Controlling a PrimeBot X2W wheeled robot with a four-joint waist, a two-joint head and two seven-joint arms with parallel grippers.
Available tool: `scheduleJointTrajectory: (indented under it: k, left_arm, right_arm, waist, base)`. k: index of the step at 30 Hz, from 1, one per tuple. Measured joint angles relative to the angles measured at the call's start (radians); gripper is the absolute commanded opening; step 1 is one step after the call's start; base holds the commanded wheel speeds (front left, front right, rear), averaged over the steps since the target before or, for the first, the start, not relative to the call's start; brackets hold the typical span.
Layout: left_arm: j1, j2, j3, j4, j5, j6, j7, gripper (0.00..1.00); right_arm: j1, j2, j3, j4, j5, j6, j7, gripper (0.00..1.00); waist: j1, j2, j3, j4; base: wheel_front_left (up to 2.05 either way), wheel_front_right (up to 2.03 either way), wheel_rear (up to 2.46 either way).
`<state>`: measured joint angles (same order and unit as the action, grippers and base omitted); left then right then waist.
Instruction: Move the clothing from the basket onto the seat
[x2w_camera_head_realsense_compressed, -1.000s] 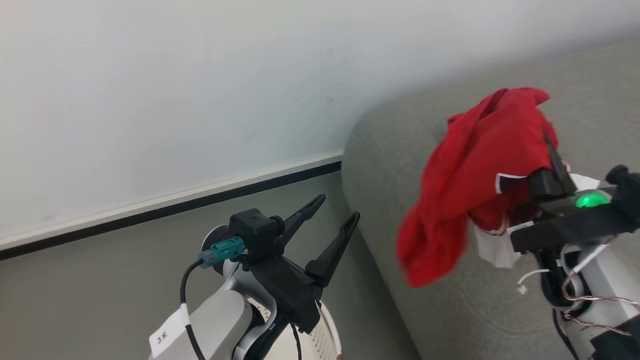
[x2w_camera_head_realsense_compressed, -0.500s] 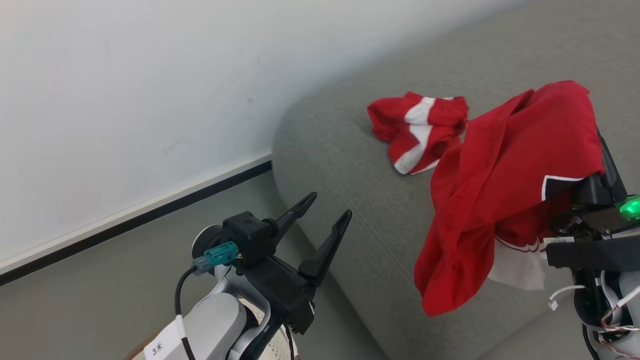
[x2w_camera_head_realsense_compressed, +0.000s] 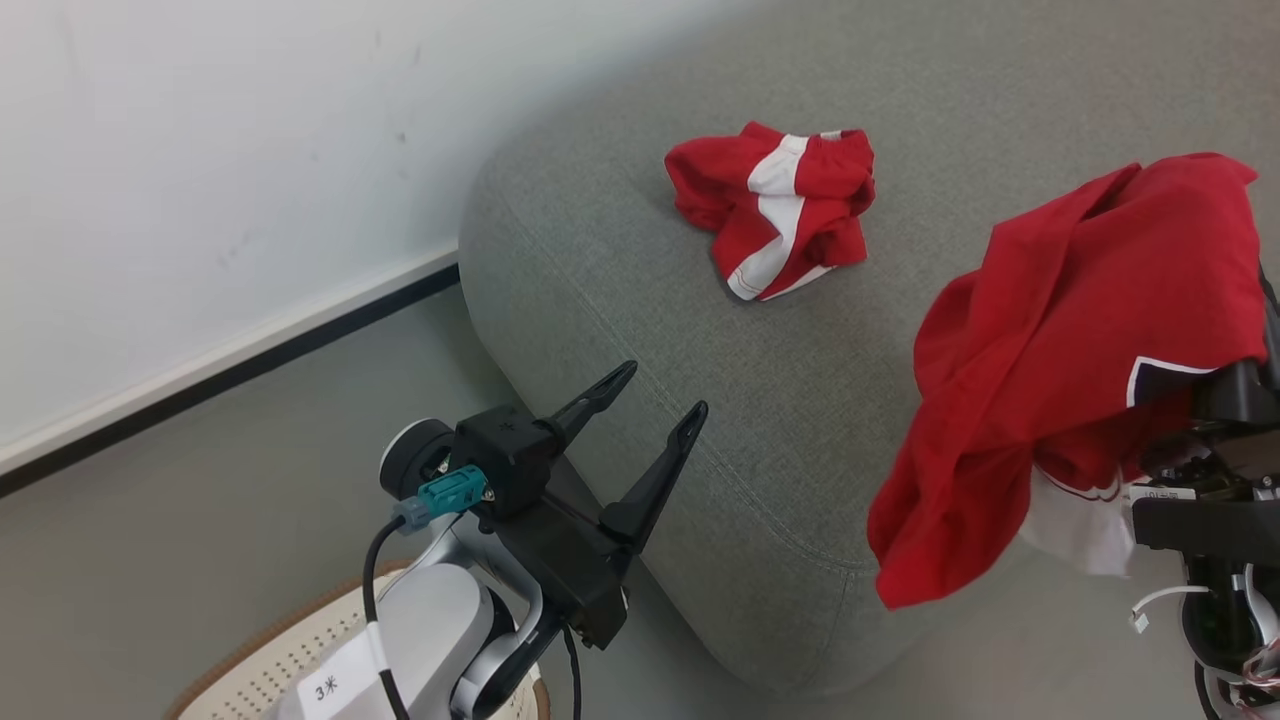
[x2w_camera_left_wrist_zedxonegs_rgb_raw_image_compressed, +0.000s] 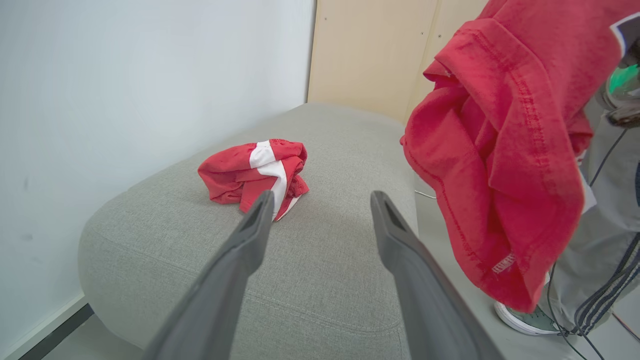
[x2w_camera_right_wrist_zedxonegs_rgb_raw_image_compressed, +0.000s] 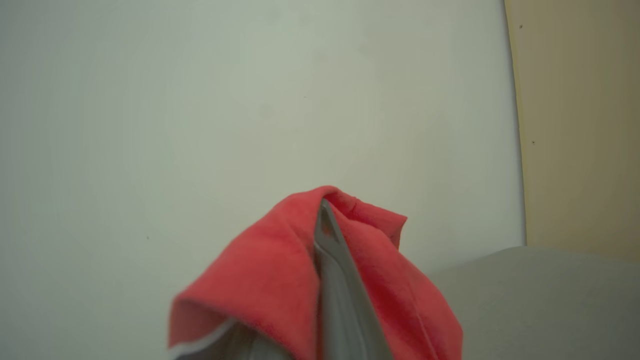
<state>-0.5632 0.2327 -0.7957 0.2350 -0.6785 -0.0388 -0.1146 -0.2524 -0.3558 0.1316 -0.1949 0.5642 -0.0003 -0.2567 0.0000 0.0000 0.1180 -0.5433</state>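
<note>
Your right tool (x2w_camera_right_wrist_zedxonegs_rgb_raw_image_compressed: 325, 215) grips the soft bright red fabric garment (x2w_camera_head_realsense_compressed: 1080, 330); left tool (x2w_camera_head_realsense_compressed: 660, 392) is released. Expect light, limp drape; pinch bunched folds.

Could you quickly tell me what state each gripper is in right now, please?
Left gripper: open, holding nothing.
Right gripper: shut on the red garment, which hangs from it.
</note>
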Motion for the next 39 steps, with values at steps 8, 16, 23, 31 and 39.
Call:
scheduleJointTrajectory:
  k: [8,16,23,31,39]
  left_arm:
    - [-0.009,0.005,-0.007,0.001,0.008,-0.005,0.008,1.00]
    - [-0.034,0.000,-0.020,-0.028,0.016,-0.005,0.031,1.00]
    - [-0.072,0.021,-0.024,-0.064,0.044,-0.005,0.049,1.00]
    - [-0.102,0.044,-0.025,-0.106,0.064,-0.007,0.062,1.00]
    - [-0.164,0.073,-0.018,-0.153,0.080,-0.014,0.088,1.00]
  right_arm:
    - [-0.046,0.010,-0.007,0.062,0.007,0.024,0.000,0.00]
    - [-0.188,-0.022,-0.030,0.183,0.034,0.064,0.000,0.00]
    - [-0.348,-0.055,-0.055,0.292,0.053,0.080,0.002,0.00]
    - [-0.551,-0.130,-0.120,0.403,0.071,0.089,0.019,0.00]
    - [-0.674,-0.226,-0.168,0.560,0.057,0.078,0.056,0.00]
  waist:
    - [0.0001,0.0000,0.048,-0.003]
    - [0.0001,0.0000,0.111,0.026]
    - [0.0002,0.0001,0.187,0.069]
    - [0.0002,0.0001,0.289,0.124]
    - [0.0002,0.0001,0.412,0.186]
  base:
    - [0.00,0.00,0.00]
    - [0.00,0.00,0.00]
    - [0.00,0.00,0.00]
    - [0.00,0.00,0.00]
    - [0.00,0.00,0.00]
